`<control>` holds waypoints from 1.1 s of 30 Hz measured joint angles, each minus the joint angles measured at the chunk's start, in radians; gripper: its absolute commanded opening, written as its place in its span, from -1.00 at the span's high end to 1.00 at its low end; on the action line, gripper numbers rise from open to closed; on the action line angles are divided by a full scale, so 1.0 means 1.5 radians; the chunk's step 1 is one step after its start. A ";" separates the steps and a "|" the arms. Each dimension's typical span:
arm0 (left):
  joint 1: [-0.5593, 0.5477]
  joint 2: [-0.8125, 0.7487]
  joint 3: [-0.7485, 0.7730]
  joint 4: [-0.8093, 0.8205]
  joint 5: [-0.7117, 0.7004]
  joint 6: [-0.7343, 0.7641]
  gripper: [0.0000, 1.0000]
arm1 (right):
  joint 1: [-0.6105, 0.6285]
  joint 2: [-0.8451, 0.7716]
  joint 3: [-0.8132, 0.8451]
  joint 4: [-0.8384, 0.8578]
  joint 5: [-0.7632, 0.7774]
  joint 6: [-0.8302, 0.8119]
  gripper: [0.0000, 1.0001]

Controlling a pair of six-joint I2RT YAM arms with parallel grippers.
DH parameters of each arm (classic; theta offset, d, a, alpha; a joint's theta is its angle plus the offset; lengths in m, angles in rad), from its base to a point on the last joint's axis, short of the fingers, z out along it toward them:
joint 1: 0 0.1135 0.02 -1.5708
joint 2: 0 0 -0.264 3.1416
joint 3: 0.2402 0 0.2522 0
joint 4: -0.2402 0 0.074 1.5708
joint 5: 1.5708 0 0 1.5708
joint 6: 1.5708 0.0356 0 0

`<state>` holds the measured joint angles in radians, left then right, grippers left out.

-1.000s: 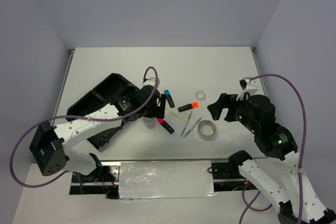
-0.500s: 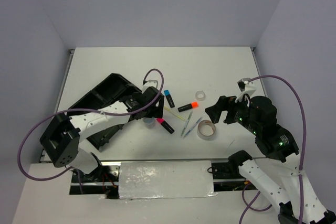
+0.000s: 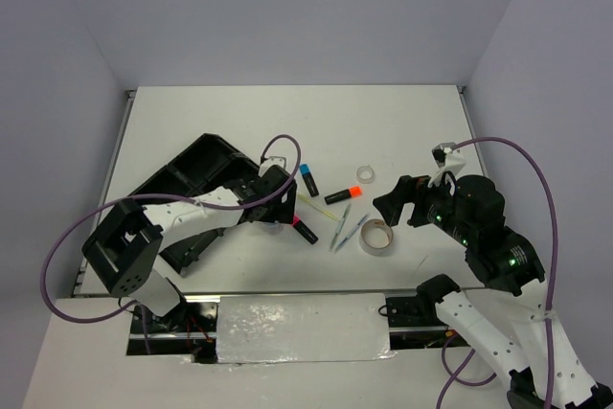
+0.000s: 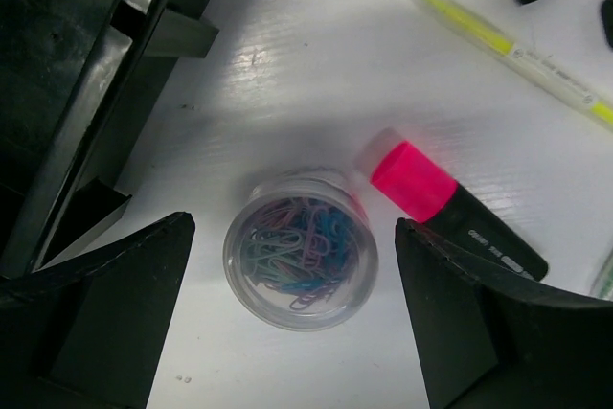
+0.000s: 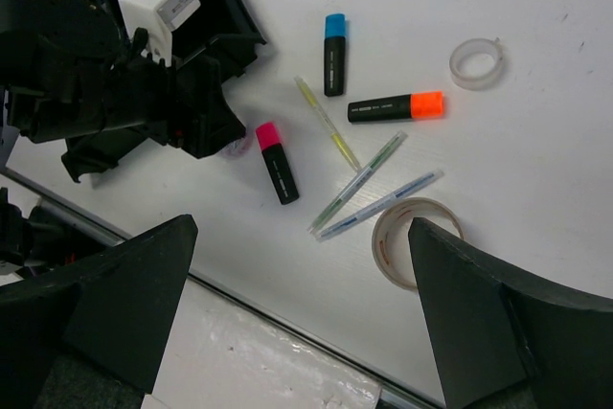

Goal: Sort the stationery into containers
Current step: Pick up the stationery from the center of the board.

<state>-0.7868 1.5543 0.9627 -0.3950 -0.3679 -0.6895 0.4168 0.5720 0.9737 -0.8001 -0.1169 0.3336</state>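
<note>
Left wrist: translucent cup (image 4: 300, 262) midway inside wide-spread left end effector (image 4: 292, 232), clear of both sides.

Light falls soft and even from above in my top view. The white table (image 3: 402, 122) reads bright, my arms cast only faint, diffuse shadows, and the foil-like strip (image 3: 302, 328) at the near edge glints in speckles. In my left wrist view a broad grey shadow covers the table around the translucent cup (image 4: 301, 248), with 1 glossy highlight above it. The cup is sharp; my left fingers (image 4: 96, 323) are dark and blurred. My right fingers (image 5: 498, 323) are 2 soft black shapes, and the pink highlighter (image 5: 276, 160) beyond them is crisp.
</note>
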 measured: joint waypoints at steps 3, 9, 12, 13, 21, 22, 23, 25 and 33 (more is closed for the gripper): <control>0.000 0.000 -0.019 0.005 0.001 0.000 -0.95 | 0.002 0.001 0.000 0.000 -0.001 -0.002 -0.99; 0.000 0.000 -0.031 0.011 0.013 0.001 -0.22 | 0.008 0.001 0.000 0.000 0.004 -0.007 -1.00; 0.000 -0.005 -0.031 0.012 0.018 0.004 0.05 | 0.009 0.001 0.000 0.000 0.005 -0.007 -0.99; 0.000 -0.009 -0.031 0.012 0.020 0.005 0.16 | 0.009 0.001 0.000 0.000 0.005 -0.007 -0.99; -0.005 -0.100 0.010 -0.047 0.016 0.008 0.48 | 0.009 0.001 0.000 0.000 0.005 -0.009 -0.99; -0.004 -0.115 0.028 -0.059 0.004 0.009 0.50 | 0.009 0.001 0.000 0.000 0.005 -0.009 -0.99; 0.000 -0.125 0.047 -0.072 -0.007 0.012 0.52 | 0.010 0.001 0.000 0.000 0.005 -0.009 -0.99; 0.031 -0.133 0.090 -0.092 -0.020 0.022 0.54 | 0.011 0.002 0.000 0.000 0.005 -0.009 -0.99; 0.282 -0.084 0.236 -0.114 -0.063 0.042 0.43 | 0.012 0.012 0.000 0.016 -0.006 -0.012 -0.99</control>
<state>-0.3634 1.4277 1.3167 -0.5667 -0.4629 -0.6270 0.4343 0.5896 0.9741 -0.7769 -0.1253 0.3161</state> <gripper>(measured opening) 0.712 0.996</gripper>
